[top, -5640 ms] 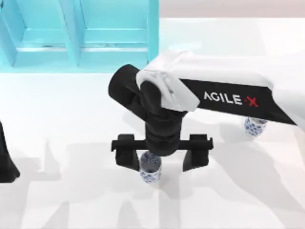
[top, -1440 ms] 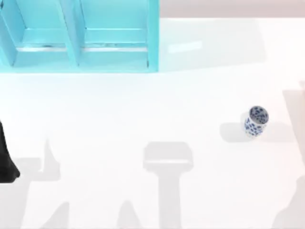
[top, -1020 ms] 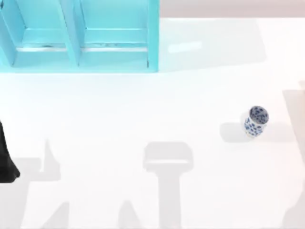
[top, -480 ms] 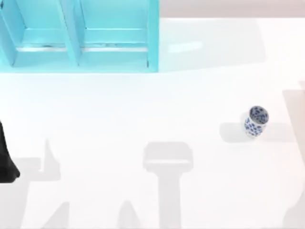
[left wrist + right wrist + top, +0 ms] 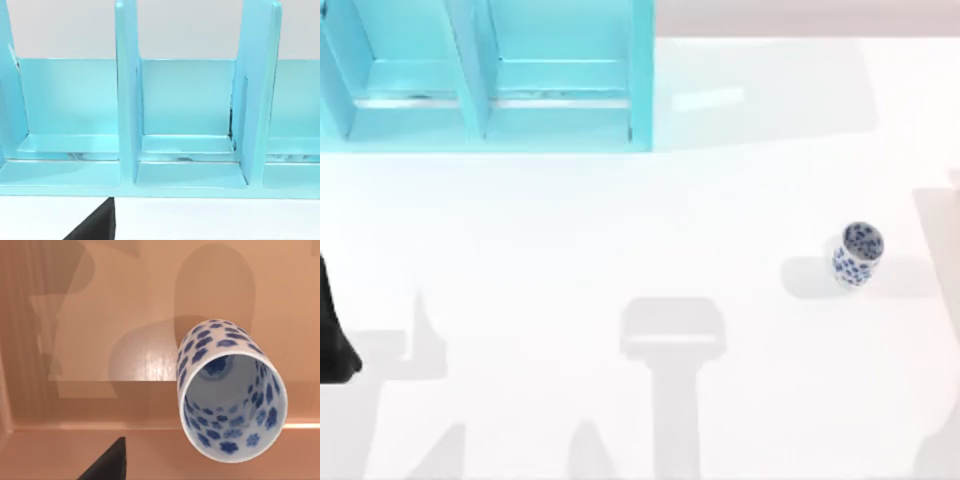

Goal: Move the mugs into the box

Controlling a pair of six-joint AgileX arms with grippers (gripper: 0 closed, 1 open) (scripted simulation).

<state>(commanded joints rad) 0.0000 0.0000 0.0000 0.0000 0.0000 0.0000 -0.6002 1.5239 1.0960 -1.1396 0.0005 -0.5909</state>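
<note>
On the white table point(image 5: 620, 230) one mug point(image 5: 858, 254) stands upright at the right side, well apart from the turquoise shelf unit point(image 5: 485, 75) at the far left. This mug is white with dark blue flower spots, its opening faces up, and nothing touches it.

The second mug point(image 5: 231, 390) is seen from the right wrist camera. It rests inside a box point(image 5: 75, 340) with brown, wood-like walls and floor; its open mouth is turned toward the camera, so the grey inside and the blue pattern on the inner wall are visible. It seems to stand on the floor of the box, close to one wall, and its shadow falls on the surface behind it. A dark tip point(image 5: 107, 462) of the right gripper shows at the edge of that view, apart from the mug – whether the jaws are open or closed I cannot tell.

The left arm point(image 5: 332, 335) is parked at the left edge of the table. Its wrist camera looks at the shelf compartments, with one dark finger tip point(image 5: 95, 225) low in view – the state of its jaws I cannot tell either.
</note>
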